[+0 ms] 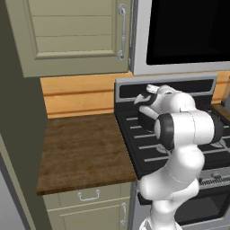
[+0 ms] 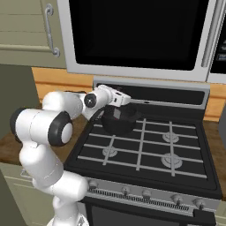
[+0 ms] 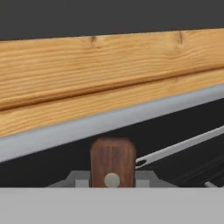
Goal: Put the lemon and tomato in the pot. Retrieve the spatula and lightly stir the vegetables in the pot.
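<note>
Gripping the spatula [image 3: 113,162] by its wooden handle, the claw [image 2: 117,114] is held over the pot [image 2: 119,123]; hard stirring could tip it.

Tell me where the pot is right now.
The pot sits on the back left burner of the stove in the right base view, just under the robot's hand and near the stove's back panel.
</note>
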{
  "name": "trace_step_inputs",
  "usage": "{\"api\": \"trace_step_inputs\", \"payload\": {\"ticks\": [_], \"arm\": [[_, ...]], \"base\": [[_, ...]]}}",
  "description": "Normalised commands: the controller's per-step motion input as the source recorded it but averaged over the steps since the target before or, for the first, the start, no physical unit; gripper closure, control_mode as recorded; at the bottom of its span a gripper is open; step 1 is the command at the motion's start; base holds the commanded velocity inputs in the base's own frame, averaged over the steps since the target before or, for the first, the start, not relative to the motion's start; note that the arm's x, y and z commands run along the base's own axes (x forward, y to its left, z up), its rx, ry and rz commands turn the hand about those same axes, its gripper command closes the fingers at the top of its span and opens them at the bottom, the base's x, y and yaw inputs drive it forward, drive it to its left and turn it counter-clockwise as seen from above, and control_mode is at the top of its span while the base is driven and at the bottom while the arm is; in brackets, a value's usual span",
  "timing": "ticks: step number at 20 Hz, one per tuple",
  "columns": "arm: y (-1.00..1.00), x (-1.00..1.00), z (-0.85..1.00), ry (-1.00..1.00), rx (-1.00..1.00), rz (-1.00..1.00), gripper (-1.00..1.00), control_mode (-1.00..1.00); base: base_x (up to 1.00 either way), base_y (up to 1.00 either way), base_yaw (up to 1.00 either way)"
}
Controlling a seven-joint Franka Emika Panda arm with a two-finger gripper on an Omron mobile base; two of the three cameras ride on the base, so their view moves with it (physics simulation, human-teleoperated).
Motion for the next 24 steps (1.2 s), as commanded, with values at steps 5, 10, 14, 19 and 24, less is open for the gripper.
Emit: {"api": "trace_step_inputs", "payload": {"ticks": [5,10,14,19,24], "arm": [[0.0,-0.2,0.0,0.03,-0.12,-0.02,1.0,-1.0],[0.01,0.01,0.0,0.08,-0.02,0.0,1.0,-1.0],[0.05,0.0,-0.28,0.13,0.0,0.0,1.0,-1.0],[0.19,0.0,-0.55,0.04,0.0,0.0,1.0,-1.0],[0.34,0.0,-0.48,0.0,0.02,0.0,1.0,-1.0]], "base": [[0.0,0.0,0.0],[0.0,0.0,0.0],[0.0,0.0,0.0],[0.0,0.0,0.0],[0.0,0.0,0.0]]}}
